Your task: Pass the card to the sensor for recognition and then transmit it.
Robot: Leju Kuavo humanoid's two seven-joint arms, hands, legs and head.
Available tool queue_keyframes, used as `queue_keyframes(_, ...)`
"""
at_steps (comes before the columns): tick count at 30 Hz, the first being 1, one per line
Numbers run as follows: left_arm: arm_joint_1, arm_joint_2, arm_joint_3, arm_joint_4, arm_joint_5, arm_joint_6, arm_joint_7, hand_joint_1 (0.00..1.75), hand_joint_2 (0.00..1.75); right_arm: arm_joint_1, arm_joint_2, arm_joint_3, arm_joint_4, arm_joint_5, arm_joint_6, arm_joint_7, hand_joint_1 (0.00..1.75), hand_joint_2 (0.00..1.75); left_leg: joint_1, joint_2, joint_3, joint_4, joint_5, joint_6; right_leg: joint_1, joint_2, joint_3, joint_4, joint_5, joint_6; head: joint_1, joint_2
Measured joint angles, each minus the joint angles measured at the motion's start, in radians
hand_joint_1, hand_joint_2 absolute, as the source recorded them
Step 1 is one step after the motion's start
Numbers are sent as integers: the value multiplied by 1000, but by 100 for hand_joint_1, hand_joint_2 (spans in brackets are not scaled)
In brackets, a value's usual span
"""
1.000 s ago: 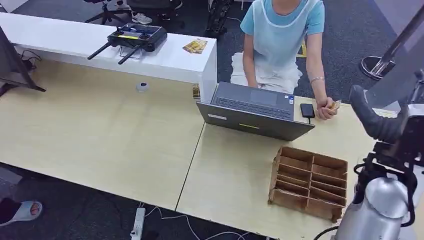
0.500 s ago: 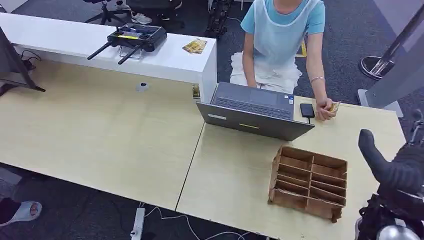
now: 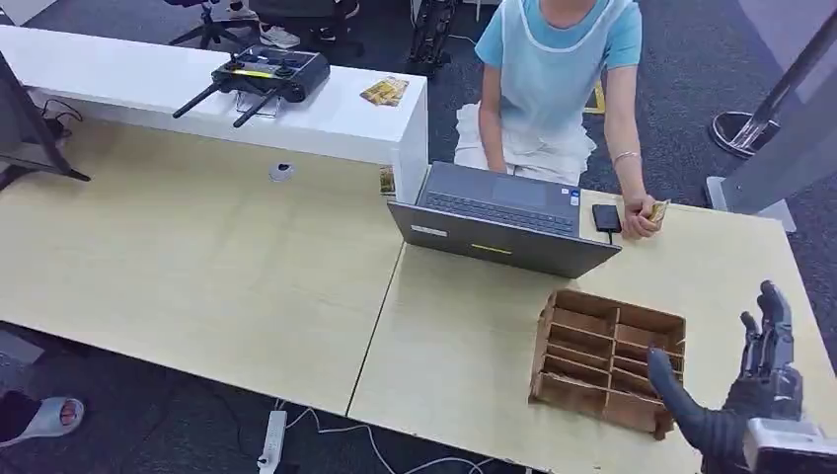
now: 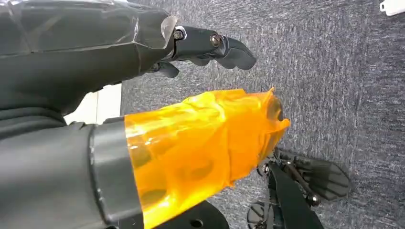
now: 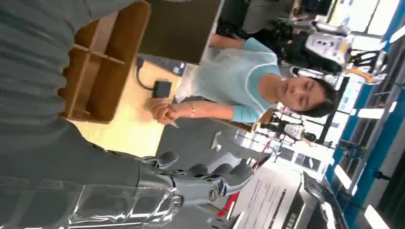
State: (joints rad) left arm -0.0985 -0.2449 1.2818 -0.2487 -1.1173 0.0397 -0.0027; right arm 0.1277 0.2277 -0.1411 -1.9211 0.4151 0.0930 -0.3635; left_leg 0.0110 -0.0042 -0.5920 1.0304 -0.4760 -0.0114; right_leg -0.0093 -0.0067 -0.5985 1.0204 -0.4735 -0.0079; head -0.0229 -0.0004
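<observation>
Right hand (image 3: 755,400) raised beside the wooden organizer (image 3: 610,360), fingers spread, holding nothing. Left hand (image 4: 143,119) hanging over grey carpet, fingers loosely extended, empty. Card (image 3: 659,209) well ahead of the right hand, past the organizer, pinched in a person's hand (image 3: 642,219) next to the small black sensor (image 3: 606,218) and laptop (image 3: 503,219).

Open laptop (image 3: 503,217) behind wooden organizer (image 3: 610,360); controller (image 3: 259,75) on counter (image 3: 336,118).

Pale wood desk (image 3: 197,267), dark grey carpet (image 3: 681,59)
</observation>
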Motion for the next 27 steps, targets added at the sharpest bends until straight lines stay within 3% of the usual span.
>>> queue_keyframes(2,0,-2,2,0,0,1,0,0,0,20,0,12,-9,19,-11,0,0,0,0,0,0,0,0,0,0,0,0,0,0,0,0,0)
queue_keyframes(3,0,-2,2,0,0,1,0,0,0,27,0,16,-13,30,-16,0,0,175,0,0,0,0,0,0,0,0,0,0,0,0,0,0)
queue_keyframes(17,0,-2,2,0,-1,3,-8,0,0,73,0,54,-63,280,-155,47,0,175,0,0,0,0,0,0,0,0,0,0,0,0,0,0)
queue_keyframes(27,0,-3,2,0,-3,3,-8,0,0,79,0,54,-65,376,-191,80,0,175,0,0,0,0,0,0,0,0,0,0,0,0,0,0)
